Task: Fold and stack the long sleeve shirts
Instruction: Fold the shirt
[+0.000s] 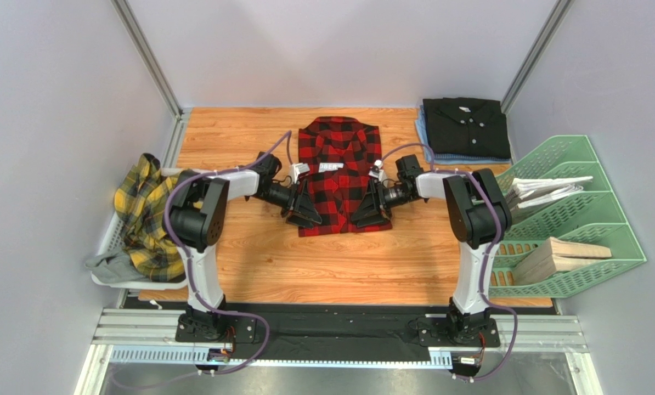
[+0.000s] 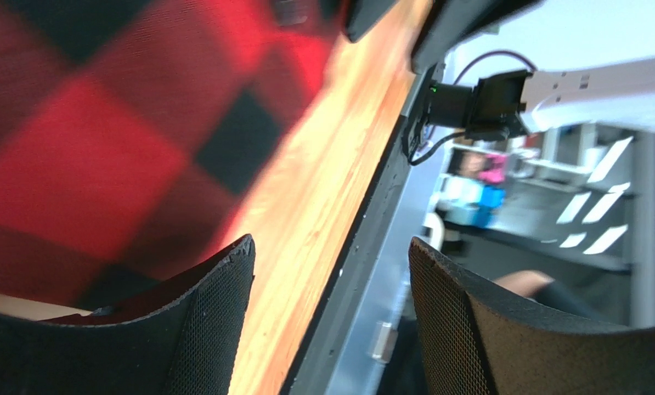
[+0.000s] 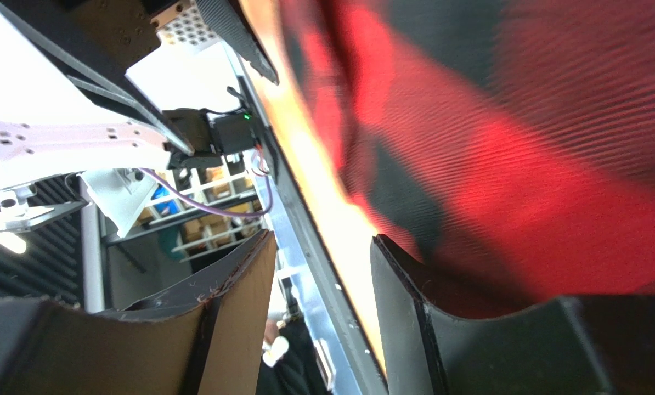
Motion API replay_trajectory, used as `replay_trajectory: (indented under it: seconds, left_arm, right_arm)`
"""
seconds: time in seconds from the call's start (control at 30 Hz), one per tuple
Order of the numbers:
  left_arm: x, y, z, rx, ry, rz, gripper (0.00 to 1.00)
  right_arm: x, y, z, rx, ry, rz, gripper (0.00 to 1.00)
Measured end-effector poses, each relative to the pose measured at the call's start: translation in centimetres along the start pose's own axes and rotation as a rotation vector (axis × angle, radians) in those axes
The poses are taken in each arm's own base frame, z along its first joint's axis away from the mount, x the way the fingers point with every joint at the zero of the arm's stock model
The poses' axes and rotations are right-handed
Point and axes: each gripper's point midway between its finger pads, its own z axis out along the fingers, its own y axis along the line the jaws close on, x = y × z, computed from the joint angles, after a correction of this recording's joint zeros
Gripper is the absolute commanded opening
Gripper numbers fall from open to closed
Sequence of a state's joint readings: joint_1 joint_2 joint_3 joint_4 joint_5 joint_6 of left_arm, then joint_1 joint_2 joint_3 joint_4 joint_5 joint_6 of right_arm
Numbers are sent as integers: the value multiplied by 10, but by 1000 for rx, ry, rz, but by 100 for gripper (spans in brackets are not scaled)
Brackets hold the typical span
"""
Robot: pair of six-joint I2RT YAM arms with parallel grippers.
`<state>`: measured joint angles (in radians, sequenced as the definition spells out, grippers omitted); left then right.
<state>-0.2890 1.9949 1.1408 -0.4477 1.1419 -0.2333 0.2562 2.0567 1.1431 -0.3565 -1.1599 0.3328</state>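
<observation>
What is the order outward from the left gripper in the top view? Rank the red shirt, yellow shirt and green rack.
1. Red shirt, centre, right beside the left gripper.
2. Yellow shirt, heaped at the far left.
3. Green rack, far right, beyond the other arm.

**Top external view:** the scene is taken from high above and behind the arm bases (image 1: 219, 327), facing down and forward, so that the whole wooden table (image 1: 248, 271) is included.

**Left wrist view:** the picture is taken at very close range along the left gripper (image 2: 329, 247). The table's edge is framed between the parted jaws, and the red-and-black check shirt (image 2: 83, 164) is seen blurred beyond the left-hand jaw.

**Right wrist view:** an equally close picture is taken along the right gripper (image 3: 322, 240). The table edge is again framed between the parted jaws, with the shirt beyond the right-hand jaw.

Shirt and table are shared by all three views.
</observation>
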Motion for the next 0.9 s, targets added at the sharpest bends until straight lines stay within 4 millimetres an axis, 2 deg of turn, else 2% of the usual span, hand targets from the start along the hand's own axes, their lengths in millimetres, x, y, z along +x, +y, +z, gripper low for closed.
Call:
replay_trajectory:
  seconds: [0.13,0.2,0.27,0.33,0.4,0.43,0.53,0.63,0.77,0.83,0.9]
  left_arm:
    - [-2,-41,-3,0,-13,178,73]
    - [-2,-48,3,9,-8,221,73]
    - [0,-40,13,2,12,211,72]
    - [1,-17,20,-27,27,159,71]
    - [6,16,22,-58,42,53,71]
    - [4,19,18,-52,32,29,71]
    - [2,25,5,-49,14,-40,69]
    - [2,32,-8,-65,-1,-69,70]
    - [6,29,-20,-109,-4,2,70]
    - [6,22,-28,-137,-8,88,68]
    - [5,5,-40,-163,-26,214,68]
  right_arm:
    - [-3,29,-6,-11,-30,-81,51]
    - [-4,34,-3,-16,-30,-107,50]
    - [-4,26,2,-12,-17,-94,49]
    - [-4,9,7,2,-1,-65,48]
    - [-1,-14,7,19,16,-4,48]
    - [2,-20,6,9,26,31,48]
    - [7,-21,5,-13,24,39,48]
    - [15,-15,14,-16,27,30,48]
    - [27,-6,24,13,69,-2,47]
    - [27,1,17,39,72,-33,47]
    - [17,12,-2,69,36,-107,46]
